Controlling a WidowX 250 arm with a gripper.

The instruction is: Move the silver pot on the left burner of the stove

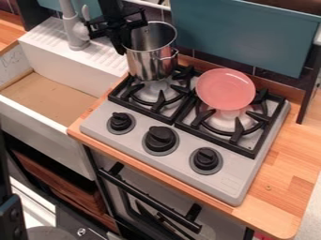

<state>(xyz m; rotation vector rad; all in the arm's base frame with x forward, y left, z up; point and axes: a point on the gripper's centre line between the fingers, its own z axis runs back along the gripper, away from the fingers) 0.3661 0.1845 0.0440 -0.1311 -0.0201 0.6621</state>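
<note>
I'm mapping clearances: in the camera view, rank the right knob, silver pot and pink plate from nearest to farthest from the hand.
1. Silver pot: right beside the hand, at the back of the left burner.
2. Pink plate: over the right burner.
3. Right knob: front of the stove.

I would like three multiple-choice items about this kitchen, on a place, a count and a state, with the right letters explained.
1. Where is the pink plate?
A) sink
B) right burner
C) left burner

2. How many black knobs are there?
A) two
B) four
C) three

3. How is the silver pot?
A) upright
B) upside down
C) on its side

1 B: it covers this burner's rear part.
2 C: left, middle and right.
3 A: its open top faces up.
</note>
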